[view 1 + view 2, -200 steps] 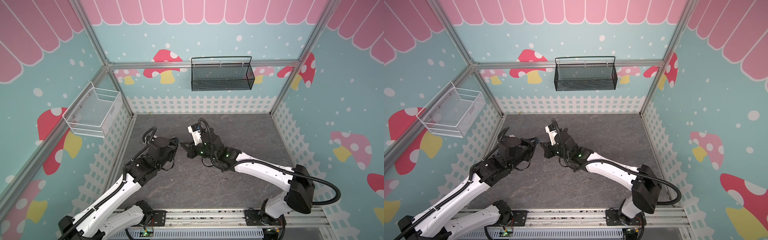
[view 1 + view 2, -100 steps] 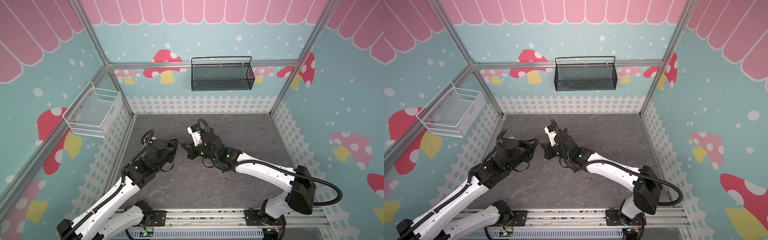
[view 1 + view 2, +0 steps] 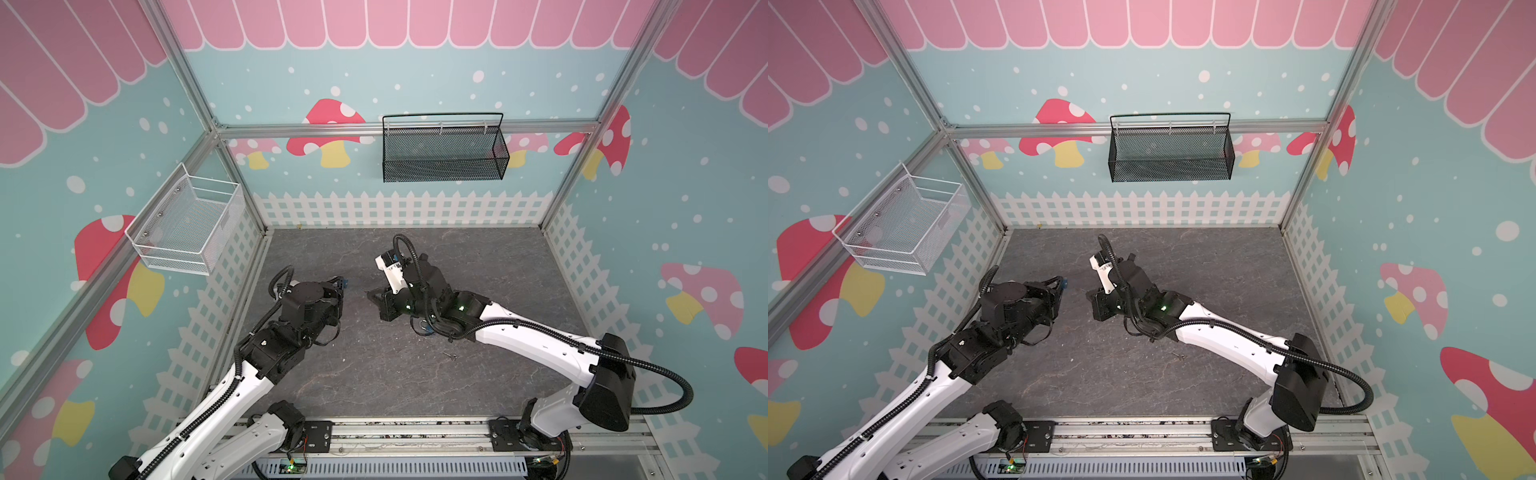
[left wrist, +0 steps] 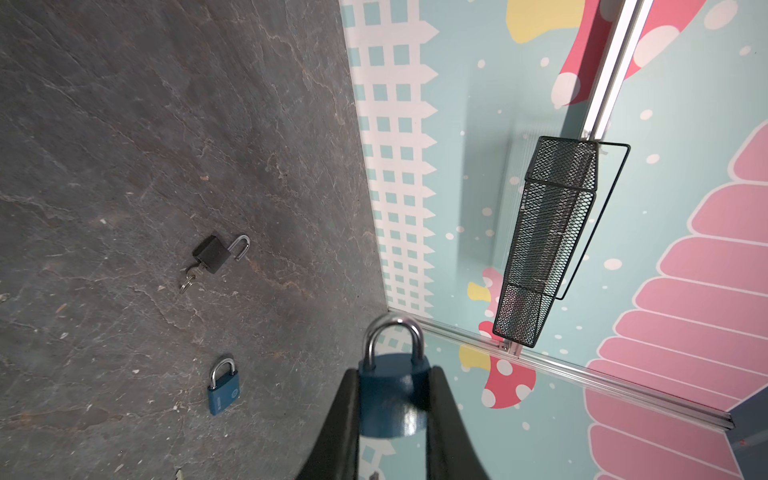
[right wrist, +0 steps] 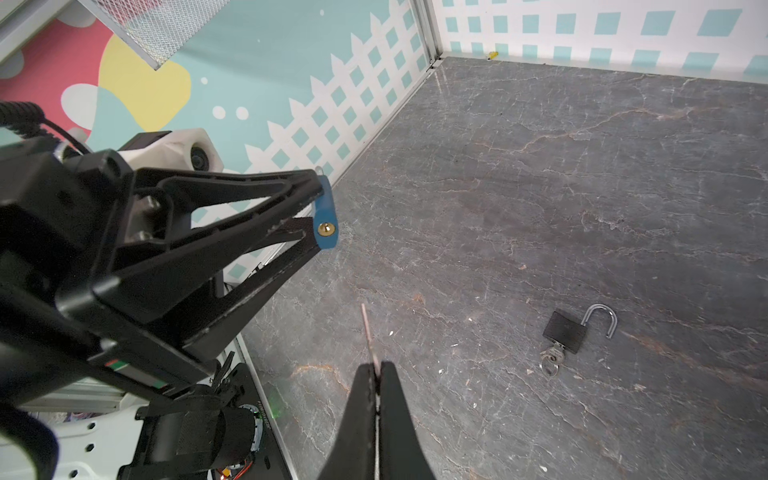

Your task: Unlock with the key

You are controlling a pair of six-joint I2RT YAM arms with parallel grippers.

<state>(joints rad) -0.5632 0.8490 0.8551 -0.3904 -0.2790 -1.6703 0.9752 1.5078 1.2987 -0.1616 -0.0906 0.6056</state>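
The left claw (image 4: 393, 372) is pinched on the body of a blue padlock with a steel shackle (image 4: 392, 392), held in the air with its brass keyway turned toward the right claw (image 5: 376, 370). That one's jaws are squeezed tight on a thin metal key (image 5: 368, 328), which pokes out, clear of the lock. On the grey stone-look floor (image 5: 540, 166) lie a black padlock (image 5: 563, 332), shackle sprung open with a key in it, and a second blue padlock (image 4: 223, 390), shut.

Three padlocks: a blue padlock (image 4: 392, 395), a second blue padlock (image 4: 223, 392), a black padlock (image 4: 212, 254). Two keys: a thin key (image 5: 369, 336), a ringed key (image 5: 556, 354). Two baskets: a white basket (image 3: 187, 224), a black basket (image 3: 442, 160).
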